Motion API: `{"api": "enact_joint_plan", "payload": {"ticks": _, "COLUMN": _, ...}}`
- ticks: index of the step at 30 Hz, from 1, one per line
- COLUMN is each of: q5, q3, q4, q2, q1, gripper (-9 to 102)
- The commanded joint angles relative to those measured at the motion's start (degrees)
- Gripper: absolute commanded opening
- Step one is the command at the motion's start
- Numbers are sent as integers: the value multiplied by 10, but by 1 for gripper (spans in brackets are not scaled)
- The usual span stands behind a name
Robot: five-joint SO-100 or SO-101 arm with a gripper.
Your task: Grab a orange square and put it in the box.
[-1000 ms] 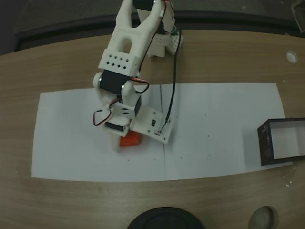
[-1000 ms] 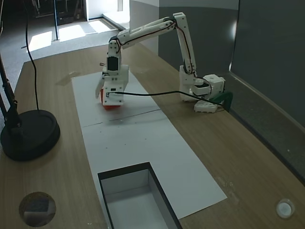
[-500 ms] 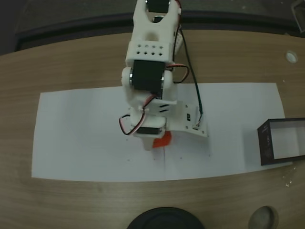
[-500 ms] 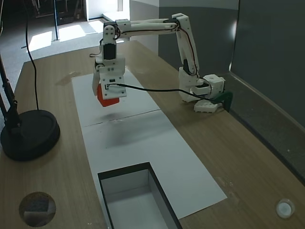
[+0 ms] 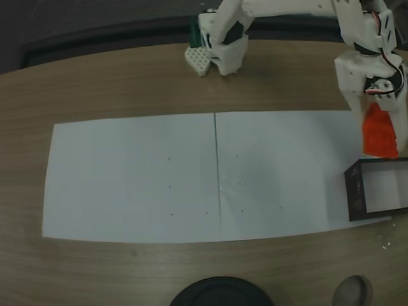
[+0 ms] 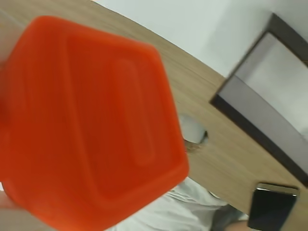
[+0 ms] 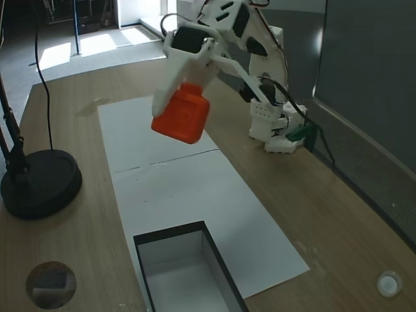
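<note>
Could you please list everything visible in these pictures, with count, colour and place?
orange cube: one, bright orange-red, held in the air above the paper, not yet over the box.
box: one, dark walls with pale floor, open-topped, on the end of the paper in a fixed view.
paper: two white sheets laid end to end along the table.
table: one, light brown wood grain.
round base: one, black, on the table left of the paper in a fixed view, with a thin upright pole.
arm: one, white with black motors, mounted at the far table edge.
gripper: one, white, closed on the orange cube.
</note>
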Motion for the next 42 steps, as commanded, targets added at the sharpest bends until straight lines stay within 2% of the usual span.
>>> {"api": "enact_joint_plan", "payload": {"ticks": 1, "q5": -2, "q3": -35, "q4": -35, "q2": -3, "q1": -36, "gripper": 10}}
{"api": "enact_joint_plan", "payload": {"ticks": 10, "q5": 3, "q3": -35, "q4": -214, "q2": -73, "q1": -70, "gripper": 10}}
{"api": "enact_joint_plan", "payload": {"ticks": 13, "q5": 4, "q3": -34, "q4": -243, "q2": -110, "q1": -75, "gripper": 10}}
{"api": "enact_joint_plan", "payload": {"ticks": 21, "q5": 4, "q3": -34, "q4": -247, "q2": -169, "q1": -85, "gripper": 11}}
{"api": "enact_joint_plan", "payload": {"ticks": 23, "q5": 33, "q3": -34, "q4": -247, "q2": -171, "q1": -82, "gripper": 11}}
{"api": "enact_joint_plan", "payload": {"ticks": 34, "q5": 62, "q3": -34, "q4": -243, "q2": -163, "q1": -69, "gripper": 32}}
{"api": "enact_joint_plan", "payload": {"ticks": 42, "q5": 58, "q3": -35, "q4": -232, "q2": -162, "q1": -40, "gripper": 32}}
